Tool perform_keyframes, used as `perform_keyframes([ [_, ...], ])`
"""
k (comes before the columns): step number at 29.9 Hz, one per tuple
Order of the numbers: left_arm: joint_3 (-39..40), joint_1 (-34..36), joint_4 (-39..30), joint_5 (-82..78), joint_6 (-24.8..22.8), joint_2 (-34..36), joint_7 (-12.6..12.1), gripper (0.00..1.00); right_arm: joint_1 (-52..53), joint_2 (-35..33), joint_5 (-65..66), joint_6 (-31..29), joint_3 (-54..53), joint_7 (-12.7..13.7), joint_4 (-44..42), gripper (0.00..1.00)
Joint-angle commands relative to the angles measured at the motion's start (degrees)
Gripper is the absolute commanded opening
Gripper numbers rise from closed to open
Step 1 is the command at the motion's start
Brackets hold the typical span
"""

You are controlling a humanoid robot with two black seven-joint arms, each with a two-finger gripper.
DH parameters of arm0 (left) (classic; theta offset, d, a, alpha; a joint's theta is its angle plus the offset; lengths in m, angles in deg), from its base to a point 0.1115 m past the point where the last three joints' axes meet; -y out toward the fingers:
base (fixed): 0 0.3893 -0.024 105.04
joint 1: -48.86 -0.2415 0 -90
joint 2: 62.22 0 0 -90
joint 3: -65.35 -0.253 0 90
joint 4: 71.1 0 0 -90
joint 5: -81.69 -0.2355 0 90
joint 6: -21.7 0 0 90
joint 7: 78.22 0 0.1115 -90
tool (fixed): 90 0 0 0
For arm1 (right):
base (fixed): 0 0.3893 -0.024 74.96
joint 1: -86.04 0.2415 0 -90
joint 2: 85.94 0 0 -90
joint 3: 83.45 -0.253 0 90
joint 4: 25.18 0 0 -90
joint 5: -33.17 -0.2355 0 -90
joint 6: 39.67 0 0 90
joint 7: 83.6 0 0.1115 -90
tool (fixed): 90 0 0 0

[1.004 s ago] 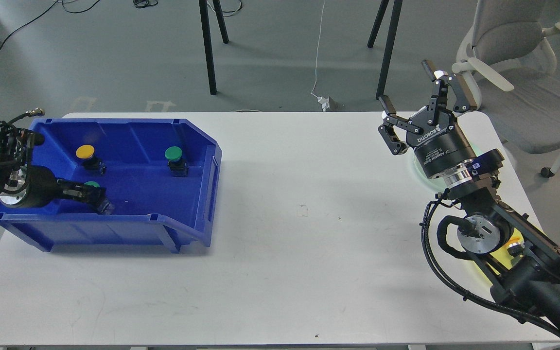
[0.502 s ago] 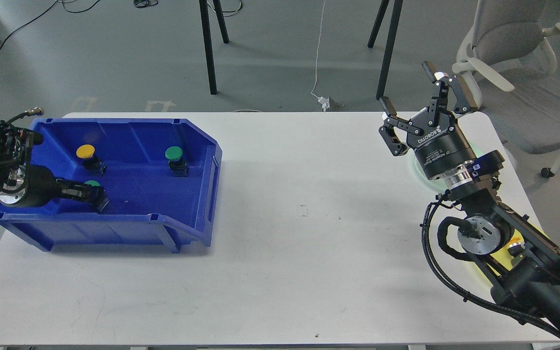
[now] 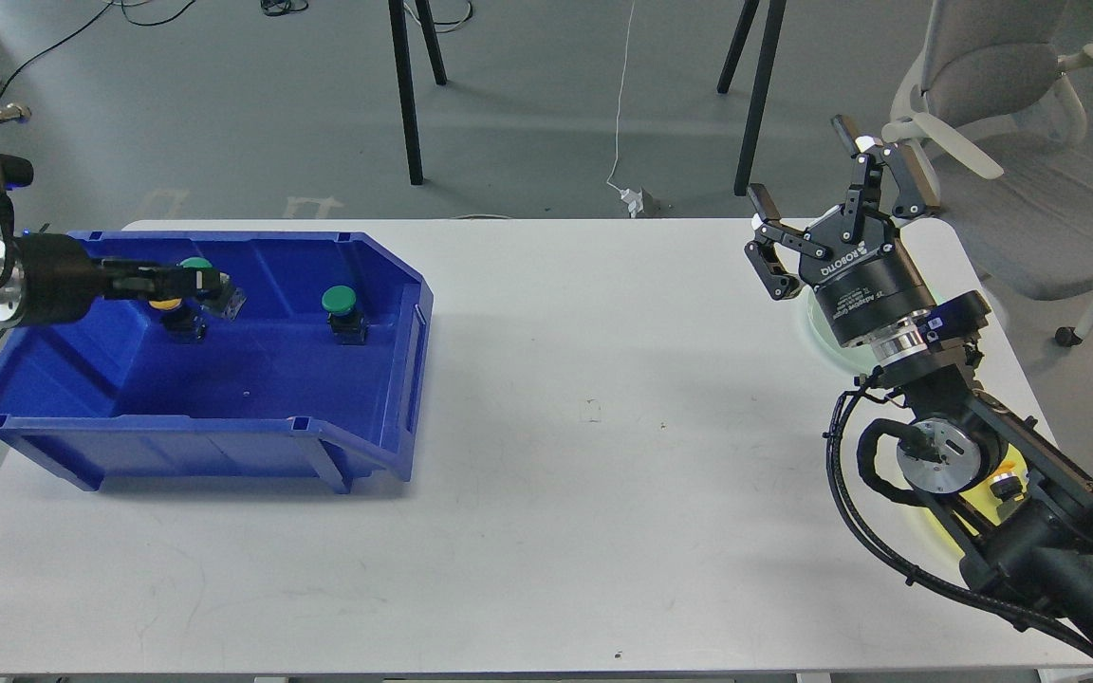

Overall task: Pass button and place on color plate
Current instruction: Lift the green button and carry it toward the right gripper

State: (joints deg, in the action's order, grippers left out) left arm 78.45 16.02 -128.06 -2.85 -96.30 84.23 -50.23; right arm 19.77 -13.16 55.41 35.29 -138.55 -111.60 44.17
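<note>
You are looking at a smooth white table [image 3: 546, 474] with rounded corners, a glossy blue plastic bin [image 3: 224, 436] with a cut-down front wall, and two matte black arms. Your left gripper [image 3: 210, 282] reaches in slanting down over the bin, its slim fingers pinched closed on a green-capped button [image 3: 194, 265] with a round domed cap and a dark blocky body; the button hangs above the bin floor, clear of it. Just beneath and slightly behind that gripper, a yellow-capped button [image 3: 167, 305] sits on the bin floor, partly hidden by the fingers. Further out beyond the fingertips, a second green button [image 3: 339, 302] stands upright on its black base near the bin's back wall. Your right gripper [image 3: 826, 199] points up and away from you over the far right of the table, its jointed fingers spread wide with nothing between them. Directly under that gripper's cylindrical wrist, a pale green round plate [image 3: 817, 332] lies on the table, mostly covered by the arm. Lower down, behind the forearm, a yellow plate [image 3: 983, 493] shows in part, with a small button-like object [image 3: 1007, 486] resting on it, too hidden to identify.
</note>
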Motion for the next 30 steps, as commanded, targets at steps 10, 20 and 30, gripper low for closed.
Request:
perform_keyframes([
  [10,8.3,0.3,-15.5,34.8,0.0,-3.1,0.0,0.12,0.4,-4.0,0.1,-0.4,-0.2,0.0,0.6,0.97],
  [20,8.6,-5.2,-15.1,41.4,0.0,-28.2,0.0,0.12,-0.9,-14.6,0.8,-0.5,-0.3,0.0,3.0,0.97],
  [30,8.9,-6.4,-13.4,42.8,0.0,-31.1,0.0,0.12,-3.8,-16.8,14.0,-1.4,3.8,0.0,14.9,0.95],
])
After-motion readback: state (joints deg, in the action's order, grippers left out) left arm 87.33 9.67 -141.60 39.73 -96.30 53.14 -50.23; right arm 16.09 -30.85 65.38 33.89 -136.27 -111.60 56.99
